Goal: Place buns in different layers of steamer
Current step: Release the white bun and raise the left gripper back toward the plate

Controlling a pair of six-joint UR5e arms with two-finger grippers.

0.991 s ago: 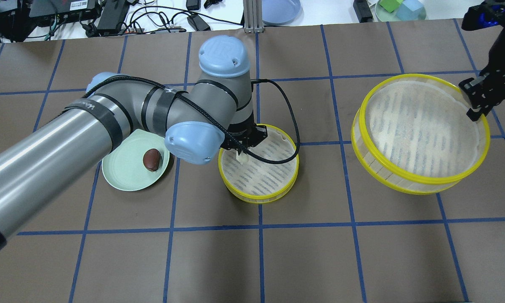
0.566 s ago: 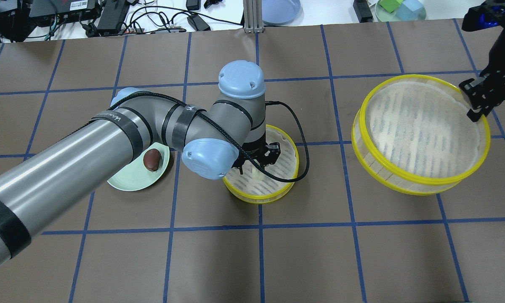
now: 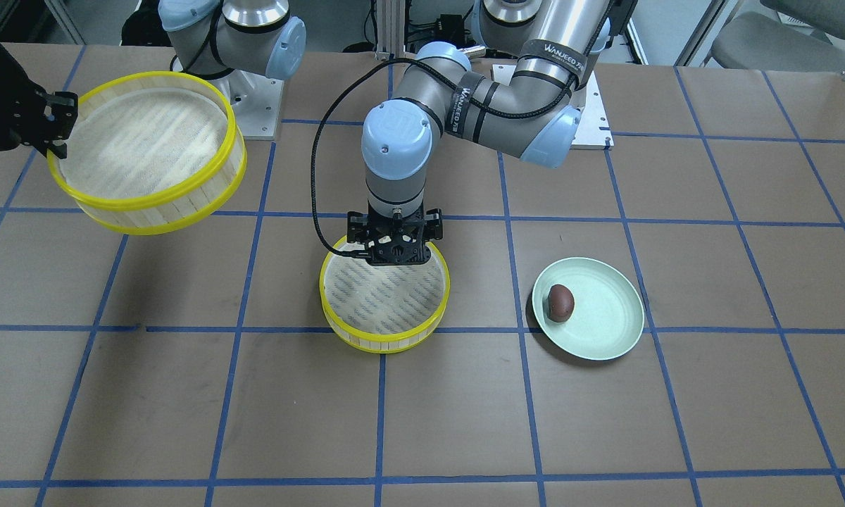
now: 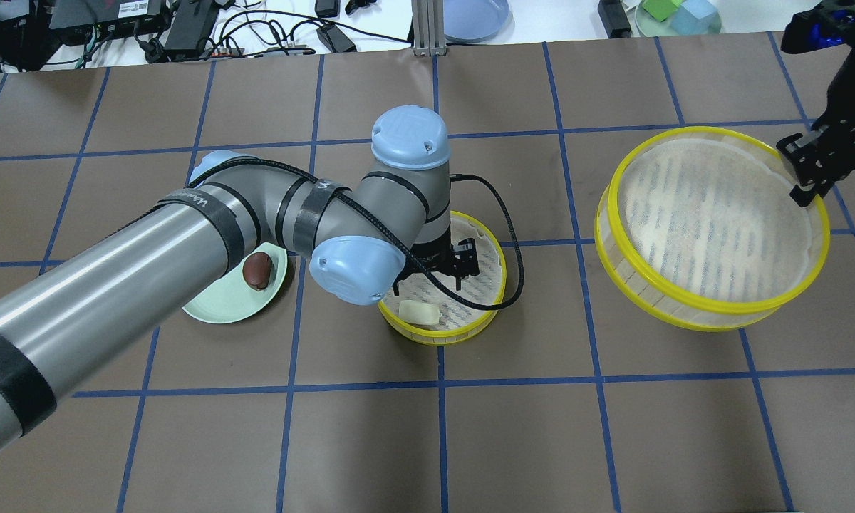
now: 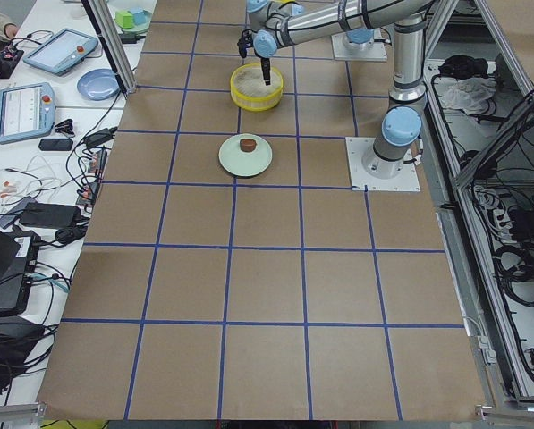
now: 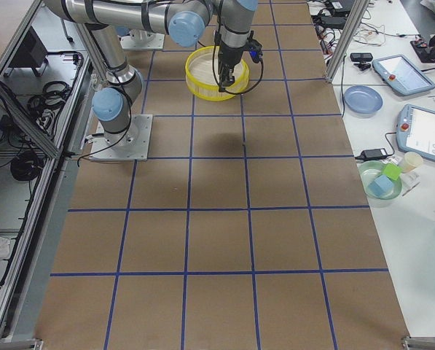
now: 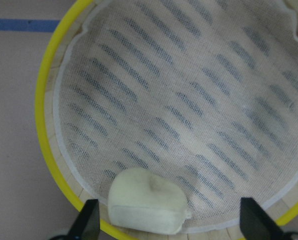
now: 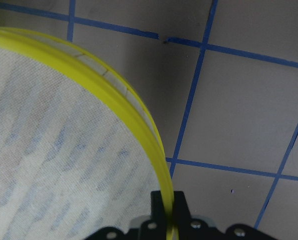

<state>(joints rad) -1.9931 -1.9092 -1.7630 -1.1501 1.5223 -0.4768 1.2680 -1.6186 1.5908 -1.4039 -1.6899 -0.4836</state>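
Cream bun (image 4: 419, 313) lay at 7 o'clock in tray (image 4: 470, 306); left gripper (image 3: 394, 255) gaped empty; right gripper (image 4: 804, 187) pinched second tray (image 4: 712, 214); you had brown bun (image 4: 258, 271) outstanding.

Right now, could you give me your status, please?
Left end effector open over white bun in tabletop steamer tray. Right end effector shut on raised tray. Brown bun on green plate.

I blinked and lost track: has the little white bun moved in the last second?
Yes. In the overhead view the white bun has shifted toward the near rim of the steamer tray on the table.
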